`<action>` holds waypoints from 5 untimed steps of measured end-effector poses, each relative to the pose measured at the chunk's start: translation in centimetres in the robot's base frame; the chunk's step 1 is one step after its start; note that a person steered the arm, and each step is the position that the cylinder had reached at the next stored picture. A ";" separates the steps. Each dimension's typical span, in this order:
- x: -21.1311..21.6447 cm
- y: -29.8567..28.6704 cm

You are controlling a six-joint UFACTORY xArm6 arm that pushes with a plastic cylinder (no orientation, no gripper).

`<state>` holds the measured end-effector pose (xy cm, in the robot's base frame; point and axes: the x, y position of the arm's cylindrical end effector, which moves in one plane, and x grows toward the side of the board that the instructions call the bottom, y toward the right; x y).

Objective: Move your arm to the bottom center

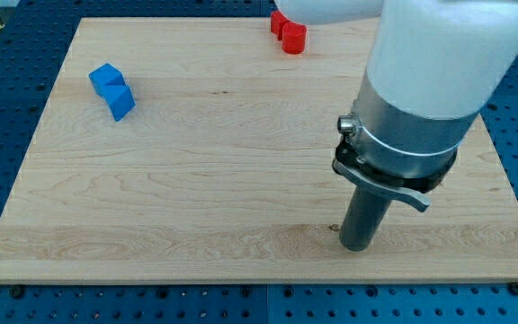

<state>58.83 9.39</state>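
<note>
Blocks: four, two blue and two red, all well apart from my tip, toward the view's top.
My tip (357, 247): bare rod, no pincer to open or close; touches nothing.
Progress: nearly done by my judgement; the tip sits near the wooden board's (196, 225) bottom edge, right of centre.
Left: a short slide toward the view's left.

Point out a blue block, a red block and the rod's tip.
blue block (112, 91), camera view, on its top face.
red block (290, 34), camera view, on its visible front.
my tip (356, 247), camera view, at the rod's lower end.

arm (439, 63) hides part of red block (288, 31).
</note>
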 end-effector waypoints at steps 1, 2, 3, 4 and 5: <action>-0.1 -1.2; -0.1 -3.5; -0.1 -6.6; -0.4 -9.4; -1.8 -9.9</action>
